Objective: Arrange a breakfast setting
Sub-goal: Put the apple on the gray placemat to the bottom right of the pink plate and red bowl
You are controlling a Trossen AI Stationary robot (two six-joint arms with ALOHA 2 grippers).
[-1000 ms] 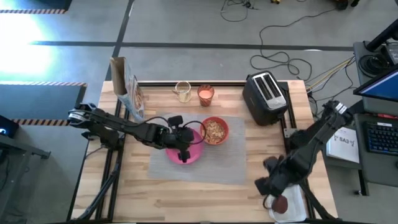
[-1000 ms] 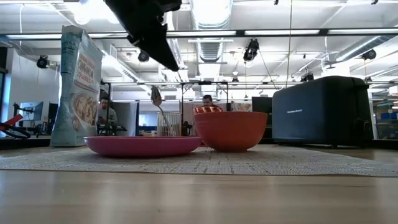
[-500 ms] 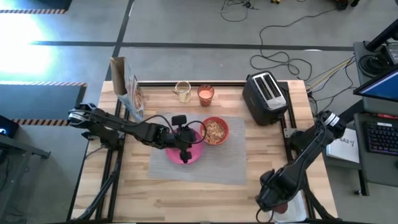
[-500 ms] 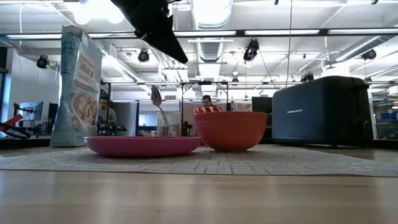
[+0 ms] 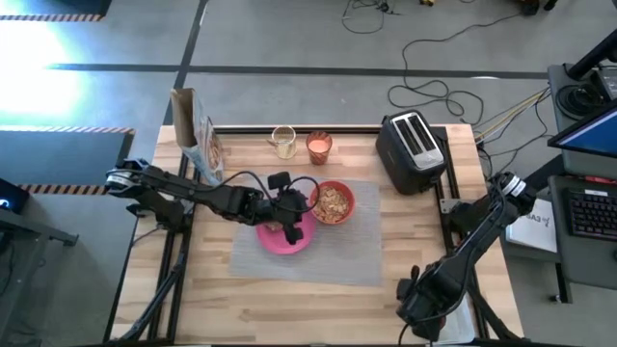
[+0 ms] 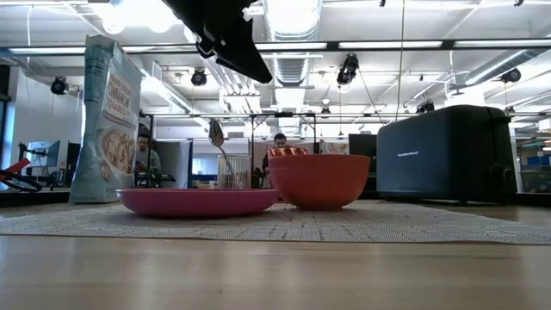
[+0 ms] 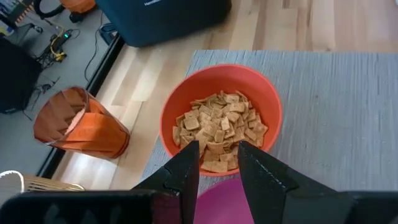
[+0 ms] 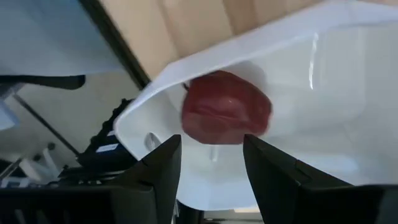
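Breakfast setting, high view: the grey woven placemat (image 5: 308, 246) lies in the middle of the wooden surface (image 5: 318, 299), carrying the round pink plate (image 5: 281, 238) and, touching its right edge, the red bowl (image 5: 334, 201) filled with cereal squares.
Drinks, high view: the glass of orange drink (image 5: 319, 146) stands behind the mat near the surface's far edge, just beside a ribbed holder with a spoon in it.
Other items, high view: a cereal bag (image 5: 197, 137) stands upright at the far left; a black toaster (image 5: 413, 150) sits at the far right.
Left gripper, high view: the left gripper (image 5: 295, 228) hangs over the plate, close to the bowl's rim.
Right gripper, high view: the right gripper (image 5: 421, 310) reaches down at the surface's near right corner, over a white tray (image 5: 463, 323) that it mostly hides.
Low view: plate (image 6: 198, 201) and bowl (image 6: 319, 181) rest side by side on the mat (image 6: 284, 226); a metal spoon (image 6: 218, 142) shows upright behind the plate; the toaster (image 6: 448, 153) stands at right, the bag (image 6: 109, 120) at left; people sit in the room behind.
Left wrist view: the left gripper (image 7: 217, 163) has its fingers (image 7: 186, 168) set narrowly apart with nothing between them, above the plate beside the bowl (image 7: 221, 118); the orange drink (image 7: 78, 124) stands beyond.
Right wrist view: the right gripper (image 8: 211, 163) is moderately spread and holds nothing, just above the dark red apple (image 8: 225, 115) lying in the white tray (image 8: 323, 112).
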